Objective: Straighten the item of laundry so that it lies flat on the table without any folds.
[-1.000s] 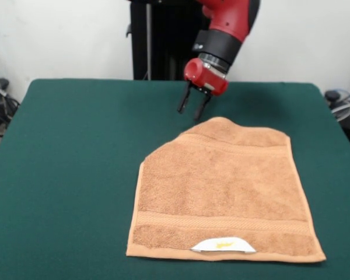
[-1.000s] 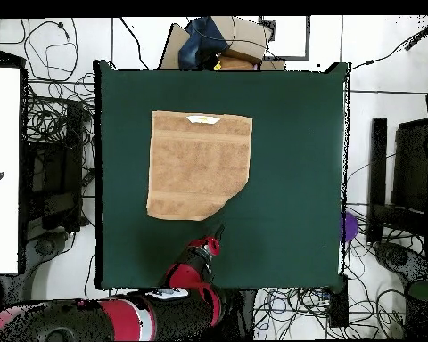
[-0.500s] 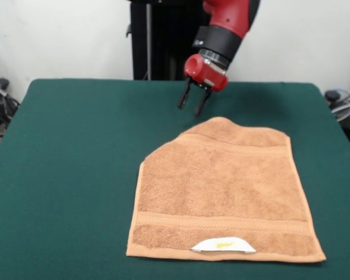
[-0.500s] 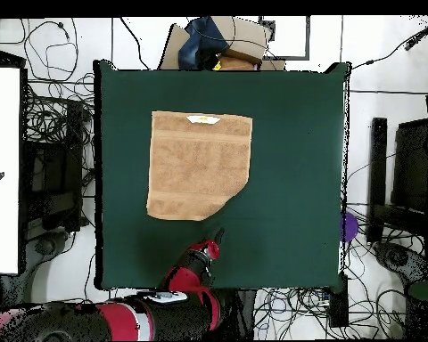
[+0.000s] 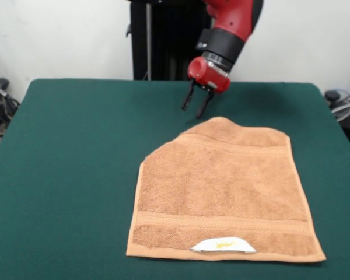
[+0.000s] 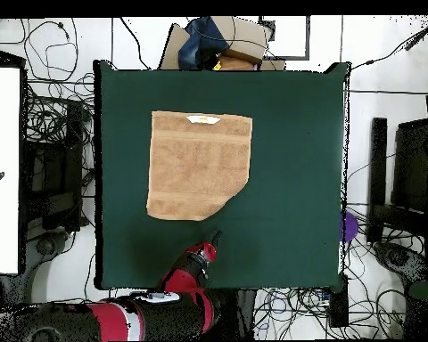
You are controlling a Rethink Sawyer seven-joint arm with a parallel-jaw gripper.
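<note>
Front view, towel [image 5: 221, 192] corner seemingly folded under, end effector [image 5: 196, 104] just beyond

You've got the green table [image 5: 76, 175] [image 6: 289, 160] with just the towel [image 5: 221, 192] [image 6: 200, 165] lying on it, one corner folded under, label [image 5: 223, 245] at its edge.

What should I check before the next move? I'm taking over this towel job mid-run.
1. Tool open: ok, fingers apart.
2. Tool empty: ok, nothing held.
3. Tool clear of the towel: ok, it hangs beyond the far edge.
4. Towel flat: not ok, the corner nearest the tool is missing from the outline, apparently folded under.
5. Towel fully on the table: ok.
6. Path to the folded corner free: ok, only bare table lies between.
</note>
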